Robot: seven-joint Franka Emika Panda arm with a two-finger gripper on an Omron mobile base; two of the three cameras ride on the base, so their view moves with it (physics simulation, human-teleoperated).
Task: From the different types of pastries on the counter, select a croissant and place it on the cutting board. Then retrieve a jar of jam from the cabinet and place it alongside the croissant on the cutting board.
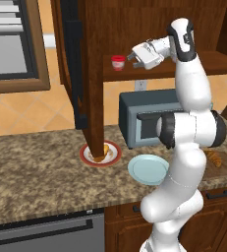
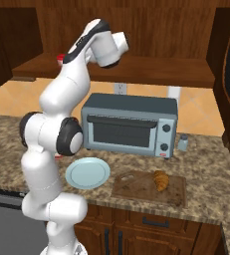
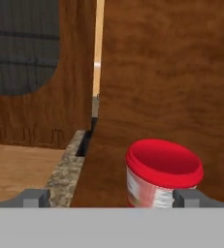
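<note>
One jar of jam [image 1: 118, 62] sits on the cabinet [image 1: 93, 74] shelf, upper centre of the left base view, and shows large at lower right of the hand view. Gripper [image 1: 131, 55] is just right of the jar there, jaws spread wide, holding nothing. Not touching the jar yet.

Step in hand, as I judge it: reach and grasp the jam. In the hand view the jar sits right of centre, close to the right fingertip, so the gripper likely needs to shift toward the jar until the fingers straddle it evenly, then advance. Best to close on the whitish band below the red lid, not the lid rim, so it won't slip. Jar is small and squat, so a push from one finger could tip or slide it. Keep the wrist clear of the cabinet door edge on the way out.

Counts: one croissant [image 2: 160, 180] on the cutting board [image 2: 176, 195], lower centre-right of the right base view, so that part looks done. One yellow-orange pastry [image 1: 105, 150] on one red-rimmed plate [image 1: 114, 160], partly hidden behind the door. One pale blue plate [image 2: 88, 174], bare, on the tabletop [image 2: 206, 169]. One toaster oven [image 2: 130, 124]. One small shaker [image 2: 183, 143] at the toaster oven's right.
</note>
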